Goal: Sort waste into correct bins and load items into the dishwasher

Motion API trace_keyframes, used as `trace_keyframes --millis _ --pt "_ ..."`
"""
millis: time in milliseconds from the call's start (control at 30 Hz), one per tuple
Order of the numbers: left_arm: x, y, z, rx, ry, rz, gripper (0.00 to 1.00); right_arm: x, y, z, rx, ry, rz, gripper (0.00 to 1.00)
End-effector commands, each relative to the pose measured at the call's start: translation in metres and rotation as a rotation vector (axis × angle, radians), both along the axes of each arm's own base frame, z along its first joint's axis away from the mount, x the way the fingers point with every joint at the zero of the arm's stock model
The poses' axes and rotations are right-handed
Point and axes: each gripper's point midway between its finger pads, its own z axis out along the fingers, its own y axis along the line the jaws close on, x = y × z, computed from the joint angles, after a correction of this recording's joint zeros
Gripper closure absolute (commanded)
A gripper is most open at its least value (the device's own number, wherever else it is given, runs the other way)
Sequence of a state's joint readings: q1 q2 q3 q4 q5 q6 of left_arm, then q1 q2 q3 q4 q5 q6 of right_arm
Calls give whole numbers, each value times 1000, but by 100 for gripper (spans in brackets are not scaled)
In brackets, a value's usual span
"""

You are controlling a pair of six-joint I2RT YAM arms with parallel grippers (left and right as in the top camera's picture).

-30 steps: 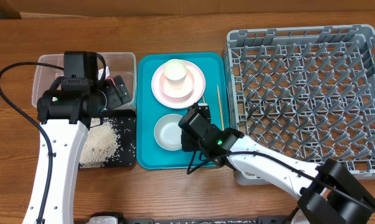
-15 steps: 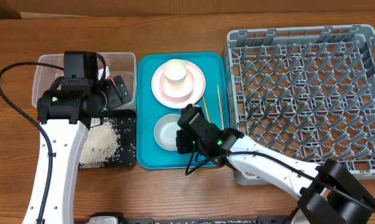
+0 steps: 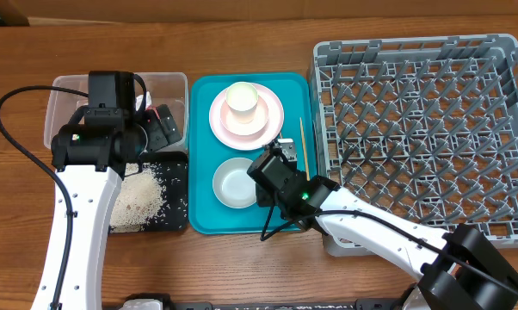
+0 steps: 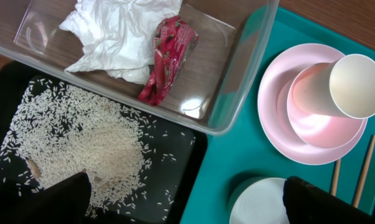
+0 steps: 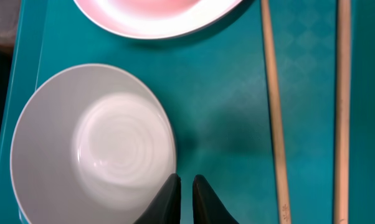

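i see the grey rack (image 3: 422,129) filling the frame's right, the teal tray (image 3: 200,172) at centre and the clear tub (image 3: 65,90) upper left, by my left gripper (image 4: 187,193) (jaws wide apart). on the tray sit the pink plate (image 3: 268,120), white bowl (image 3: 233,182), cup (image 3: 241,97) on the plate, and chopsticks (image 3: 303,146). my right gripper (image 5: 186,186) is pinched together, empty, beside the bowl.

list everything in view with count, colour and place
table: 1, brown, underneath
teal tray: 1, teal, table centre
clear tub: 1, clear, left of teal tray
black tray: 1, black, beside clear tub
dish rack: 1, grey, table's right
napkin: 1, white, in clear tub
wrapper: 1, red, in clear tub
rice: loose grains, white, in black tray
plate: 1, pink, on teal tray
cup: 1, white, on plate
bowls: 2, one white on teal tray, one pink on plate
chopsticks: 2, wooden, on teal tray
left gripper: 1, black, open over clear tub
right gripper: 1, black, shut beside bowl
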State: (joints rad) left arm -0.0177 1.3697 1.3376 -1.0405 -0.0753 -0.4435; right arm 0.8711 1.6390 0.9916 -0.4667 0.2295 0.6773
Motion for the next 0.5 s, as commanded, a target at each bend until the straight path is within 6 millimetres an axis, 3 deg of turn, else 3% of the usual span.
trace_keyframes --millis 0,267,467 --pt "2 2 6 3 -17 4 0 6 -6 0 -15 -29 -40 90" --pt "2 2 6 3 -17 4 0 -2 10 -26 39 53 -11 89" --pt "2 2 6 3 -17 5 0 -8 23 -27 93 90 25 89"
